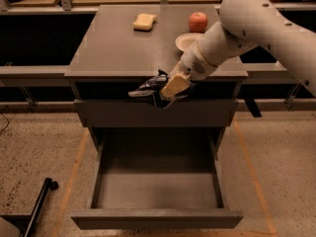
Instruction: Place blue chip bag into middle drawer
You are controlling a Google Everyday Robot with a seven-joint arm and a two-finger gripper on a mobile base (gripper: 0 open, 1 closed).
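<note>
My gripper (170, 92) is shut on the blue chip bag (147, 89), a crumpled dark foil bag with pale markings. It holds the bag in the air just past the front edge of the cabinet top, slightly above the height of that top. The middle drawer (157, 189) is pulled wide open below, its flat grey floor bare, directly under the bag. My white arm reaches in from the upper right across the cabinet top.
On the grey cabinet top (118, 48) lie a yellow sponge (144, 21), a red apple (198, 21) and a white bowl (187, 41) partly behind my arm. The upper drawer (113, 113) is closed. A black pole (37, 209) lies on the floor at lower left.
</note>
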